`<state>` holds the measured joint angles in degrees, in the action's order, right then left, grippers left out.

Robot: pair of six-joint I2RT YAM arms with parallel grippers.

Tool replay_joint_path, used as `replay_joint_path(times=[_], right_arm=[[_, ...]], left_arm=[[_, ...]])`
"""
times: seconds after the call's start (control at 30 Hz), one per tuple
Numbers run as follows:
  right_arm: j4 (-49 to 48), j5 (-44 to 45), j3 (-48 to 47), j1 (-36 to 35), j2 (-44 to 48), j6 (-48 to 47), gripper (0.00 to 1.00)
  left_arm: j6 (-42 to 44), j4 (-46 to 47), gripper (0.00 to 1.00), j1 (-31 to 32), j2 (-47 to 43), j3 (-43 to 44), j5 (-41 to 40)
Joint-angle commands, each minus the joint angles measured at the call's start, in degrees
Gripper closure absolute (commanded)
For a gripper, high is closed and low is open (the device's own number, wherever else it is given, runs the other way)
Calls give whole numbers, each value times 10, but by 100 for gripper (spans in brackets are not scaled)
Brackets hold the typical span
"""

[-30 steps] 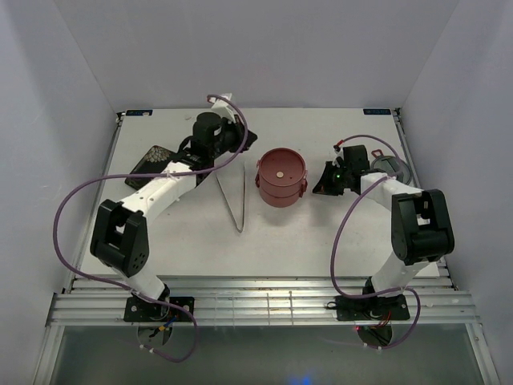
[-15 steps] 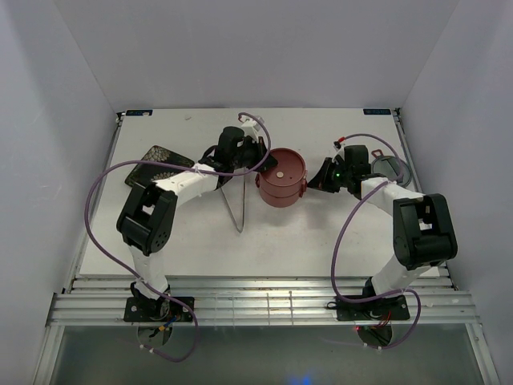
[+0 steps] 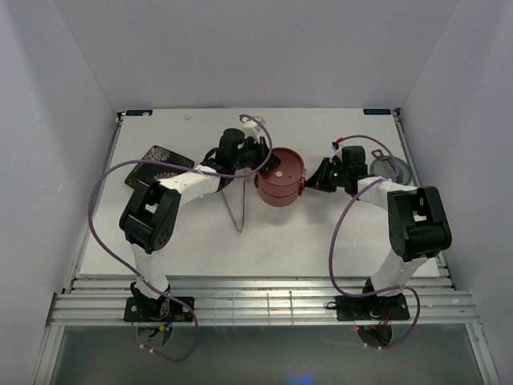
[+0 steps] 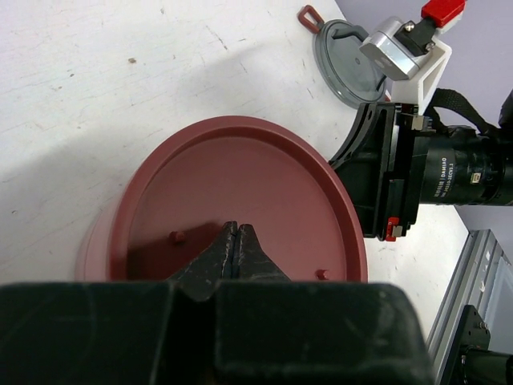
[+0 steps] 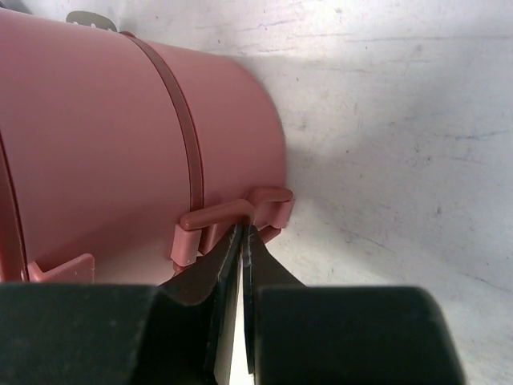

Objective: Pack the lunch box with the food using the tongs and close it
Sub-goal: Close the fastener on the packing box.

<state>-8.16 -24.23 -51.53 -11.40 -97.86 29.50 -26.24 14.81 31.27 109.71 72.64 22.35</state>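
You have the lunch box [image 3: 280,176] standing stacked in the middle of the table [image 3: 321,241] with its flat red lid [image 4: 240,184] on. Your left gripper [image 4: 237,233] has its fingers pressed together, tips over that lid just inside the rim. Your right gripper [image 5: 243,231] is likewise pinched closed on nothing, tips right under the box's small side handle [image 5: 240,210]. The tongs [image 3: 238,224] lie on the table just left of the box, and a dark patterned plate [image 3: 156,164] sits farther left.
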Motion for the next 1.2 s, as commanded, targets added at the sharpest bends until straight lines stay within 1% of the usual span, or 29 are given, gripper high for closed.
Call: replay_joint_path(times=[0.0, 0.1, 0.37, 0.67, 0.73, 1.0, 1.07, 1.17], right_arm=[[-19, 10, 1, -17, -27, 3, 92], [-36, 5, 12, -20, -33, 18, 92], [-163, -41, 71, -24, -47, 117, 92], [-243, -66, 106, -35, -66, 191, 92], [-291, -75, 118, -35, -72, 223, 92], [-395, -112, 149, -35, -96, 296, 92], [-440, -120, 158, -33, -102, 326, 92], [-463, -126, 165, -31, -105, 340, 92]], left_arm=[[6, -44, 100, 1, 29, -27, 1], [6, -41, 100, 2, 30, -27, 2], [15, -40, 100, 2, 38, -23, 3], [15, -39, 100, 2, 45, -21, 5], [15, -39, 100, 2, 46, -22, 5], [17, -39, 100, 2, 41, -23, 1], [17, -39, 100, 2, 40, -24, 1], [17, -39, 100, 2, 38, -25, -1]])
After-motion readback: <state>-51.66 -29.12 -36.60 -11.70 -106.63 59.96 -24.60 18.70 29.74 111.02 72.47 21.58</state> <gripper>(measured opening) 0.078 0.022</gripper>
